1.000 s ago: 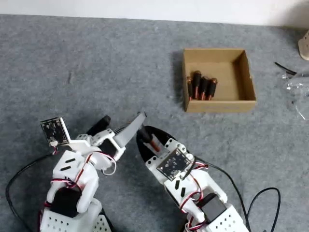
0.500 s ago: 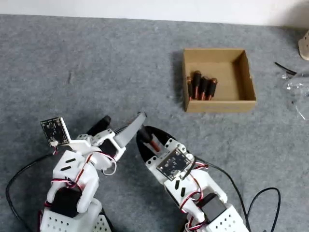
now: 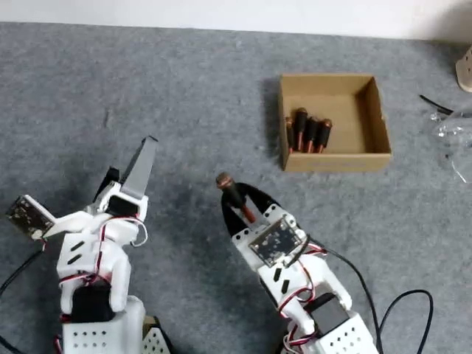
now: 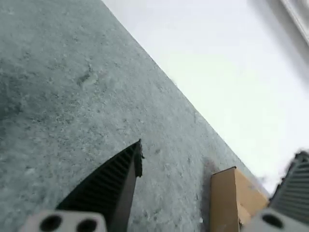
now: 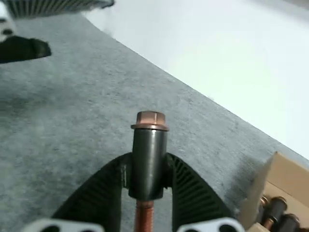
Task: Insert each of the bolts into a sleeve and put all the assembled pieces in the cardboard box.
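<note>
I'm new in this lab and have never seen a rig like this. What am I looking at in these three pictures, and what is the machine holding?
These are two small robot arms side by side, the left arm and the right arm, on a grey felt-like table. One picture looks down from a fixed camera above. The other two come from little cameras on each arm's wrist, so you look out past that arm's own fingers.

The right gripper is shut on a black sleeve with a copper-coloured bolt pushed through it. The left gripper is open and holds nothing.

Farther back stands a cardboard box, with four finished pieces lying side by side inside.
</note>
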Controlling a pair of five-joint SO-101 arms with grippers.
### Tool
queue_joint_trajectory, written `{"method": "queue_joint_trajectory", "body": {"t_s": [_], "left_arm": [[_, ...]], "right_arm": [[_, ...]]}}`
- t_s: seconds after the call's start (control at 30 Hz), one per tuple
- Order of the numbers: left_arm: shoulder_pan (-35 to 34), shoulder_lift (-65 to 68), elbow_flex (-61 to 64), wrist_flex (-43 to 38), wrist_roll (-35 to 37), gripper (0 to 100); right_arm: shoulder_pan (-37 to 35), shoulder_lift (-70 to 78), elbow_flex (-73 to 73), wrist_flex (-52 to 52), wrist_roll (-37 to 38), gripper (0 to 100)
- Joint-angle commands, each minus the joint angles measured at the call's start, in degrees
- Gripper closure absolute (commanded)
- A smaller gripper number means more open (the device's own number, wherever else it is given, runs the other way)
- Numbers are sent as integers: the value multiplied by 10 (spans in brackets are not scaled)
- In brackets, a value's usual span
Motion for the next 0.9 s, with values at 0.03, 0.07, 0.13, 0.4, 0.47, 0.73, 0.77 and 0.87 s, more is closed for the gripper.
{"method": "queue_joint_trajectory", "body": {"t_s": [0.03,0.07,0.13,0.4,0.47,0.73,0.77,0.87], "left_arm": [[-13,-7,32,-88,1,651],[-13,-7,38,-98,-15,697],[-13,-7,48,-115,-53,811],[-8,-6,79,-144,-206,998],[-8,-6,79,-121,-241,993],[51,-7,74,-67,-375,994],[51,-7,74,-68,-376,994],[51,-7,76,-69,-376,994]], "right_arm": [[36,-10,59,-29,1,994],[45,-10,59,-29,0,994],[66,-10,59,-29,-1,994],[121,-10,58,-25,-1,994],[139,-10,58,-25,-1,994],[176,-8,58,-51,2,994],[176,-8,58,-48,3,993],[177,4,54,-42,4,993]]}}
